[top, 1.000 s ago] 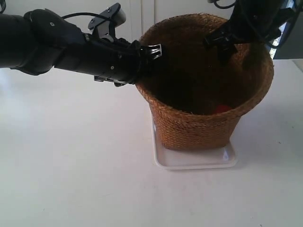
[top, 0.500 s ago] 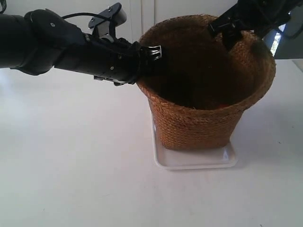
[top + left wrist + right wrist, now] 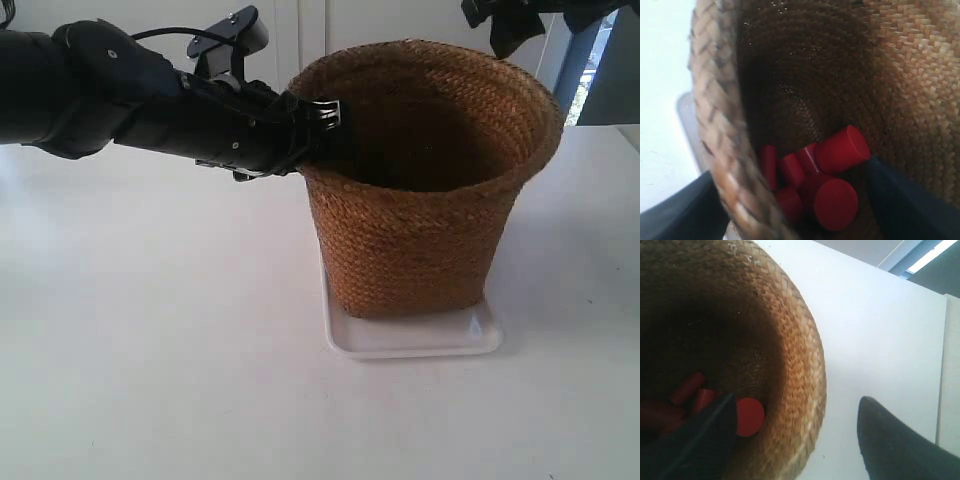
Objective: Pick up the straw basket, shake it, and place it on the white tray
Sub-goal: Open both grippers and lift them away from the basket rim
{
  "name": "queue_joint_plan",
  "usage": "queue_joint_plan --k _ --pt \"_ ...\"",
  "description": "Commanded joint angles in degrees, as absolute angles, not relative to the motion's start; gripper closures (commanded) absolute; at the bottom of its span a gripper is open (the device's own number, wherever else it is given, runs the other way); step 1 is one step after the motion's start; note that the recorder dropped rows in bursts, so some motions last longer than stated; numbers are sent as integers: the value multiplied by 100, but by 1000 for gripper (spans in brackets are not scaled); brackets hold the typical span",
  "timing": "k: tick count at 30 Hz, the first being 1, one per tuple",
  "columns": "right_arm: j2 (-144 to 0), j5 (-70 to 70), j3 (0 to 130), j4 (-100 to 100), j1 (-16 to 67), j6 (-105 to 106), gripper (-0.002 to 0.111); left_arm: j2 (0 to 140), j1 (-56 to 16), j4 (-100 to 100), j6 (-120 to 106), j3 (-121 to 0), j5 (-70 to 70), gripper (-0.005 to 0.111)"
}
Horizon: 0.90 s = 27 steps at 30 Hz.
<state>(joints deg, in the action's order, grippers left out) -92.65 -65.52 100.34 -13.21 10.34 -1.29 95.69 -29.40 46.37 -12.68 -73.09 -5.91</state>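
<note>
Looks like the letting-go step, with the basket (image 3: 410, 240) set on the tray (image 3: 415, 340) centre-right, left gripper (image 3: 320, 125) spread unclamped astride the rim (image 3: 715, 125), right gripper (image 3: 505, 30) spread empty upper right; calls for lifting both clear.

Looks like robot test room: big white table (image 3: 150, 400), plain white wall (image 3: 310, 25) behind, black robot arm (image 3: 100, 90) over table (second arm (image 3: 515, 20) too).

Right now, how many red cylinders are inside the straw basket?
6 red cylinders show, heaped at the bottom of the straw basket: two wide ones and four thinner ones beside them. Others may lie hidden underneath.
</note>
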Motion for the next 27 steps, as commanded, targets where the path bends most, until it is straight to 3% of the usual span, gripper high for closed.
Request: queue_joint_plan --k 1,8,27 --pt "-9209 -6503 10060 -1393 1026 -175 44 9527 -2983 4549 -1286 -7347 -609 21" --pt "-9209 -6515 10060 -1393 1026 -173 44 9471 -2983 4549 -1286 -7347 -550 11" --pt "-9209 -6369 10060 -1393 1026 -173 45 8103 -1930 3399 -1394 -7347 -993 11"
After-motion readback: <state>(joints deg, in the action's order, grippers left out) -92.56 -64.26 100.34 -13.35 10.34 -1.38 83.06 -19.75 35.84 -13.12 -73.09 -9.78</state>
